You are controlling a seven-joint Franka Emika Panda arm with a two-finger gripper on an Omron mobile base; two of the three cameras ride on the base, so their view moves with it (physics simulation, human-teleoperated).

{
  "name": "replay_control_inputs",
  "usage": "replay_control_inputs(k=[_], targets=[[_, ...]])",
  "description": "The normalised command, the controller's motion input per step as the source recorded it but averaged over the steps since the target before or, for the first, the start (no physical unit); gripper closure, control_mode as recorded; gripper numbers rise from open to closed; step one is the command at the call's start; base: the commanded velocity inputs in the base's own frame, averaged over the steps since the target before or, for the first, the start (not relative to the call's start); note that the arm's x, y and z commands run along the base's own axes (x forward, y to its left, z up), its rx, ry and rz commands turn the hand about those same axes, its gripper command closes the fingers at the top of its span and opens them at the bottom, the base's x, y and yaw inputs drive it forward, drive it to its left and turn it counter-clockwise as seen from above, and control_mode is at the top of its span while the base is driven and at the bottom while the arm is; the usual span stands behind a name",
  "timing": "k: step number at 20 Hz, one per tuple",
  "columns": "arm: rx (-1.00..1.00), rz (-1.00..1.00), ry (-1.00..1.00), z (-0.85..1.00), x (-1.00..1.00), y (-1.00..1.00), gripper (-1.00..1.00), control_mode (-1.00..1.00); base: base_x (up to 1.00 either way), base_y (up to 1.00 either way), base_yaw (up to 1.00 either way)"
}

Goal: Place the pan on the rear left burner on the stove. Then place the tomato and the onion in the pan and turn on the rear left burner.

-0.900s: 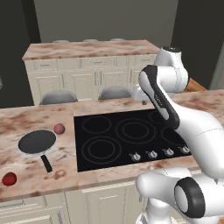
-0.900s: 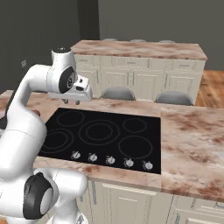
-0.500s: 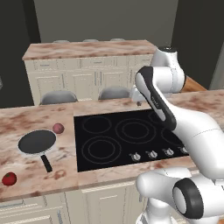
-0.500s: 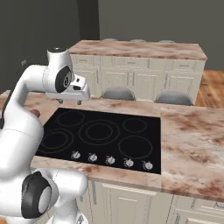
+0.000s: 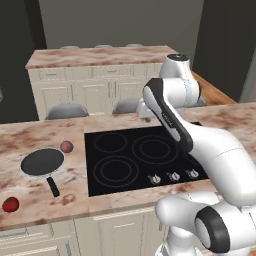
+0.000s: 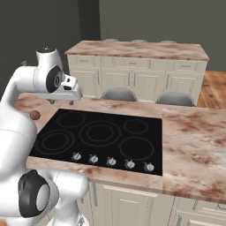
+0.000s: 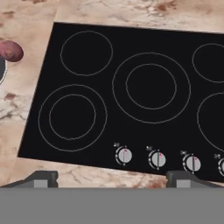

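Above the stove's (image 5: 137, 157) far edge, the arm folds back on itself, its gripper (image 6: 62, 98) hanging over the counter strip behind the glass and looking down on the cooktop. From the hand view the two fingertips (image 7: 43, 178) stand spread wide apart with nothing between them, well above the glass.

From the left base view the pan (image 5: 42, 163) lies on the counter at 9 o'clock of the stove, its black handle (image 5: 52, 186) pointing toward 5 o'clock. The onion (image 5: 66, 146) sits just beside the pan's rim at 1 o'clock, between pan and cooktop edge. The tomato (image 5: 10, 204) rests apart from both, near the counter's front edge at 7 o'clock of the pan.

The rear left burner (image 5: 110, 142) is bare, as are the other rings. A row of knobs (image 6: 111, 161) lines the front of the glass. Two grey stool backs (image 5: 67, 110) rise behind the counter at 12 o'clock, with a second marble-topped cabinet run (image 5: 100, 55) beyond them.
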Motion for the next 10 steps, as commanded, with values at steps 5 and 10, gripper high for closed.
replay_control_inputs(k=[5,10], targets=[[0.00,0.00,0.00,0.00,0.00,0.41,-1.00,-1.00,0.00,0.00,0.00],[0.00,0.00,0.00,0.00,0.00,0.38,-1.00,-1.00,0.00,0.00,0.00]])
